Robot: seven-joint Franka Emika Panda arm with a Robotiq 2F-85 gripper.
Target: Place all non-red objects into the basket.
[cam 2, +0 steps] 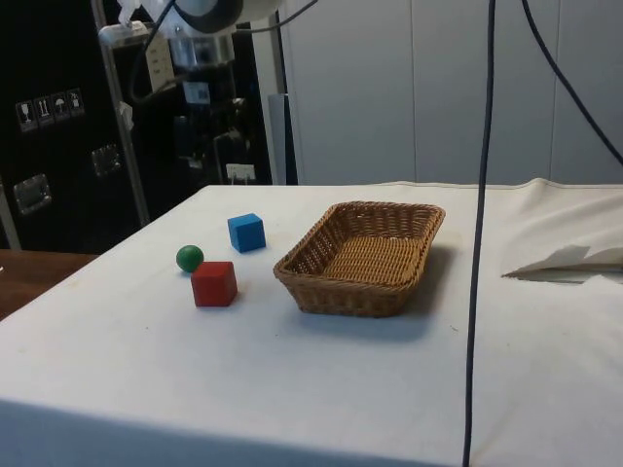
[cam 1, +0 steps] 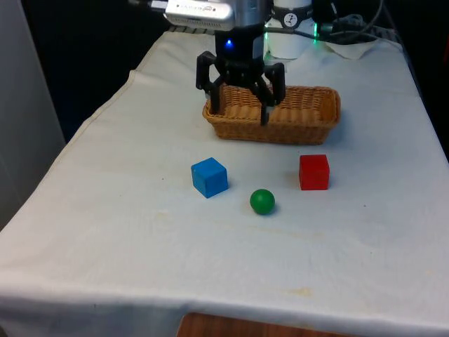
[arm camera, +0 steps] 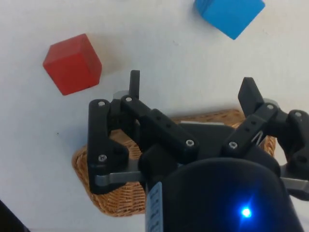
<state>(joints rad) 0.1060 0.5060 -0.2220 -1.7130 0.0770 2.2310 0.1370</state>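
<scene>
Plainly, blue cube (cam 1: 209, 177), green ball (cam 1: 262, 201).

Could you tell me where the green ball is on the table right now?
The green ball lies on the white cloth, between the blue cube and the red cube, on the camera's side of the basket.

No readable text, label, brand or number on any object.
</scene>
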